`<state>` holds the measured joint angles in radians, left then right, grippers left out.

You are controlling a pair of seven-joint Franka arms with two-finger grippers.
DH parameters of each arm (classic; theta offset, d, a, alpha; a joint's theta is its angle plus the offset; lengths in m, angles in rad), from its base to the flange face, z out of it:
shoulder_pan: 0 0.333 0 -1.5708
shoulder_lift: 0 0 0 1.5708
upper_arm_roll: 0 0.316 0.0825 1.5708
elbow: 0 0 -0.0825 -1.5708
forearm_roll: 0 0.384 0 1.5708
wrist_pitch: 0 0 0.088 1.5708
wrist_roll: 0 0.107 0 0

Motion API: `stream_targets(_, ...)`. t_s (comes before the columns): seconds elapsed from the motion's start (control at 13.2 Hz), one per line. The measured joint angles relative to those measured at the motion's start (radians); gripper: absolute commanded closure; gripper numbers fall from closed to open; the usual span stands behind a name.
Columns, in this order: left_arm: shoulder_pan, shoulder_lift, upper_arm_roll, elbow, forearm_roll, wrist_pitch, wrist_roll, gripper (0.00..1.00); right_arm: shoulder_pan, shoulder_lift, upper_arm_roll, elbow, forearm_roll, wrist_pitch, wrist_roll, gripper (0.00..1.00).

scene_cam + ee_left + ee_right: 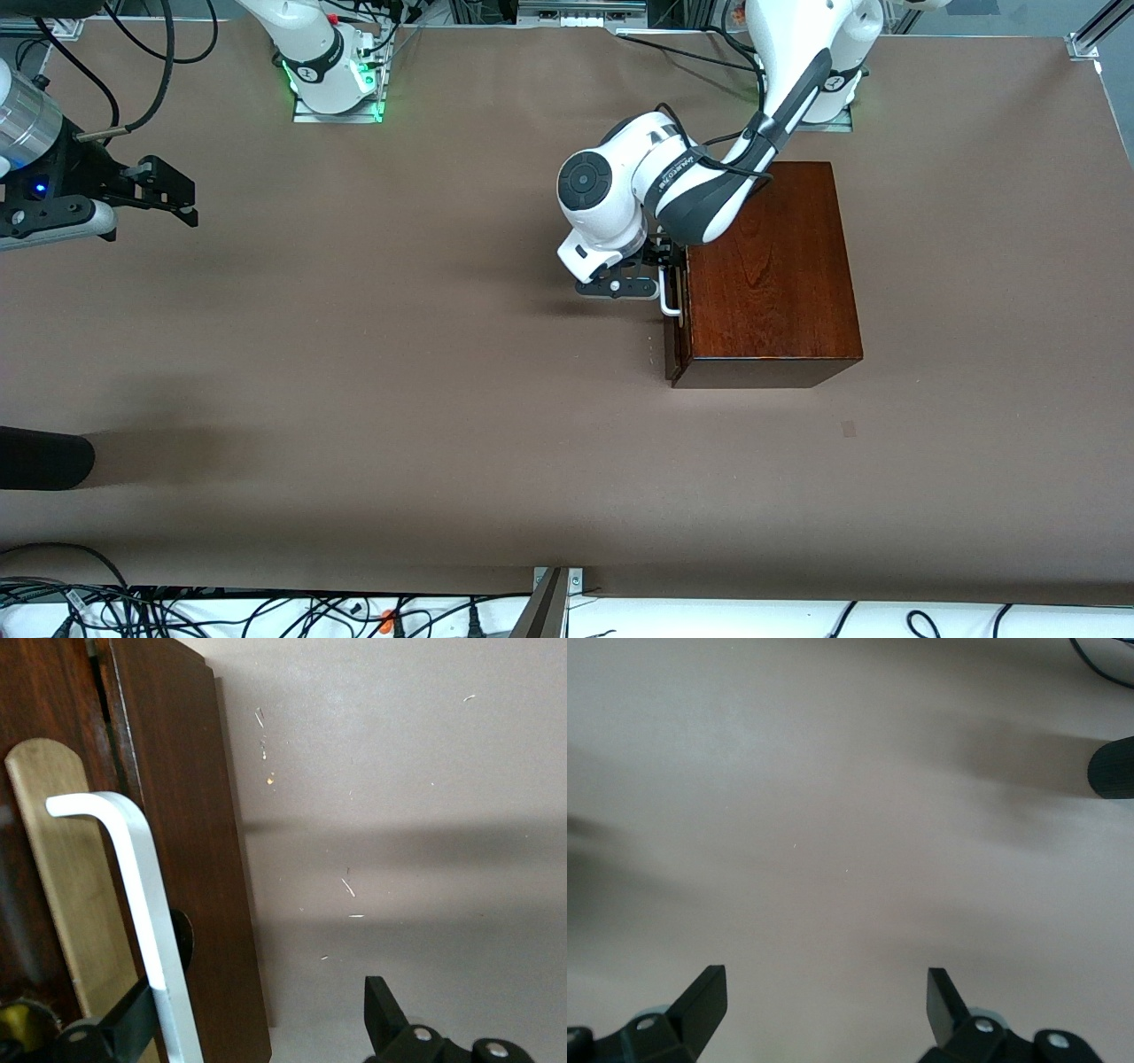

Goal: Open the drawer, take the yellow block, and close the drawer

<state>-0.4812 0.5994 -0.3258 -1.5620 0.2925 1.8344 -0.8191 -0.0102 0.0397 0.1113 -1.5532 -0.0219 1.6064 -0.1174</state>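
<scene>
1. i have the left gripper (pixel 666 276) down at the front of the glossy dark wooden box (pixel 769 266), which sits toward the left arm's end of the table.
2. the drawer (pixel 675 323), with its dark reddish-brown front, looks shut or at most barely cracked; a thin gap shows along its edge in the left wrist view, and i can't call it more than that.
3. in the left wrist view my fingers stand wide apart, one finger (pixel 133 1023) touching or right against the white u-shaped metal handle (pixel 133 904), the other finger (pixel 385 1014) out over bare table. nothing is clamped.
4. so i judge the step in hand is the first one: getting hold of the handle to open the drawer.
5. next move, as i see it: bring the fingers together on the handle bar, then pull straight out from the box front, keeping the pull level so the tray doesn't jam.
6. the small yellow block isn't clearly visible; only a yellowish glint shows at the left wrist view's corner, so i take it to be inside the drawer.
7. the right gripper (pixel 173 190) waits over bare table at the right arm's end, fingers spread and empty.
</scene>
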Motion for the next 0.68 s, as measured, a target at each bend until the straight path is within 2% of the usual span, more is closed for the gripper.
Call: stream_targets(0.68, -0.014, 0.000, -0.005, -0.004, -0.014, 0.089, -0.053, 0.00, 0.000, 0.000, 0.000, 0.000, 0.000, 0.001, 0.000, 0.00)
